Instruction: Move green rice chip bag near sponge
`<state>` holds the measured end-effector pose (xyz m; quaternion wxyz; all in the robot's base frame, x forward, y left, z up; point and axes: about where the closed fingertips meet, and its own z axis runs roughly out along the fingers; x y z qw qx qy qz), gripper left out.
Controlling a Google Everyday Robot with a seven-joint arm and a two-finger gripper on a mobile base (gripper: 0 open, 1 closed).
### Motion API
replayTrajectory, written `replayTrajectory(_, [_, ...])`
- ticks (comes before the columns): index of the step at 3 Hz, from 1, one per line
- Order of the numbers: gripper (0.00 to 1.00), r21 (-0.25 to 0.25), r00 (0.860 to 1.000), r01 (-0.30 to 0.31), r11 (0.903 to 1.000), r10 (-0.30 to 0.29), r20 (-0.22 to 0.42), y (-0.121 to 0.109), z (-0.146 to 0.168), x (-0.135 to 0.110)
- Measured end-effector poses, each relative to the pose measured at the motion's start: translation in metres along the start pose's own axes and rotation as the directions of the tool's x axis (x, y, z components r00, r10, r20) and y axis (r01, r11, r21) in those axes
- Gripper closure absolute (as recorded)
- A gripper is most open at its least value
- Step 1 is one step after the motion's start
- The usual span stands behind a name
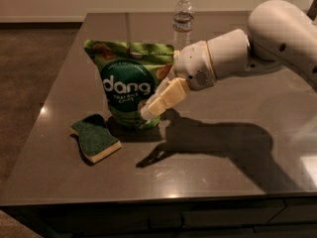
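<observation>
The green rice chip bag stands upright on the dark table, left of centre, with its "dang" lettering in full view. The sponge lies flat just in front of the bag and to its left, a small gap away. My gripper reaches in from the right at the bag's lower right edge. It is open, with one cream finger in front of the bag's corner. The bag rests on the table by itself.
A clear plastic water bottle stands at the back of the table behind the bag. My white arm stretches across the right side. The table's front edge runs close below the sponge, with carpet floor to the left.
</observation>
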<state>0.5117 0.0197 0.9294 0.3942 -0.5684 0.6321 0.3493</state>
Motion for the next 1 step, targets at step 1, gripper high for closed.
replayTrajectory(1, [0.0,0.0,1.0,0.0,1.0,0.0,0.0,0.0,0.0001,0.0])
